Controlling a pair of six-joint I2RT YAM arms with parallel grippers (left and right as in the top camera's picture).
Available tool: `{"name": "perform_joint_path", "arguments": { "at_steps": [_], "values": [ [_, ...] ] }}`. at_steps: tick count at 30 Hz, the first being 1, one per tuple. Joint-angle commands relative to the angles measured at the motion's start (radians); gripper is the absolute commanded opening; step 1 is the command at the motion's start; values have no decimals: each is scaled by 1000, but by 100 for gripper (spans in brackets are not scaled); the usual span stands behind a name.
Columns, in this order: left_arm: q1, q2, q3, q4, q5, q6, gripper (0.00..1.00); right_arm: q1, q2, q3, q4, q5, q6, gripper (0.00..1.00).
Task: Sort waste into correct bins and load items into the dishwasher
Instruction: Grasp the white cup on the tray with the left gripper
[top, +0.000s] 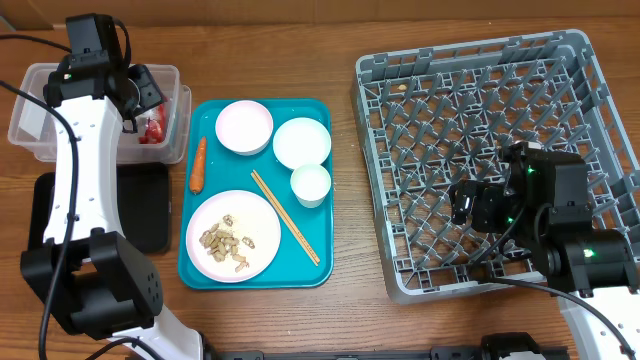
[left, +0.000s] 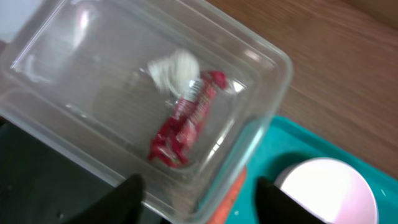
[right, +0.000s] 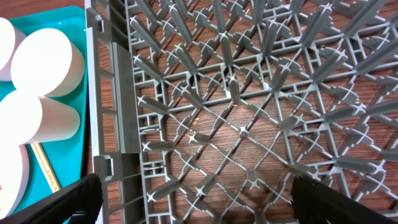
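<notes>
My left gripper (top: 140, 95) hangs open over the clear tub (top: 40, 120), nothing between its fingers. In the tub lie the red-and-white wrapper (left: 183, 121) and the white tissue (left: 175, 70). On the teal tray (top: 300, 275) are the carrot (top: 198, 165), two white bowls (top: 244, 127) (top: 302, 143), a small cup (top: 310, 185), the chopsticks (top: 285, 217) and a plate (top: 255, 215) with peanuts (top: 225, 245). My right gripper (right: 199, 205) stands wide open and empty above the near left part of the grey dish rack (top: 480, 80).
A shallow black tray (top: 150, 205) lies to the left of the teal tray. The rack holds no dishes. A strip of bare wooden table (top: 345, 200) runs between the teal tray and the rack.
</notes>
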Motion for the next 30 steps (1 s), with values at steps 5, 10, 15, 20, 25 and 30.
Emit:
{"name": "perform_joint_path", "arguments": {
  "at_steps": [5,10,15,20,25,30],
  "values": [
    [-119,-16,18,-206,367,13,50,-2,-3,27,6,-1,1,100],
    [-338,-11,0,-351,358,51,53,-2,-3,27,7,-1,1,100],
    [-489,-9,-134,-281,358,47,53,-2,-3,27,9,-1,1,100],
    [-552,-8,-287,-127,318,29,51,-2,-3,27,8,-1,1,100],
    [-553,-6,-370,-39,278,-21,41,-2,-3,27,7,-1,1,100],
    [-553,-6,-383,-19,279,-24,4,-2,-3,27,6,-1,1,100]
  ]
}}
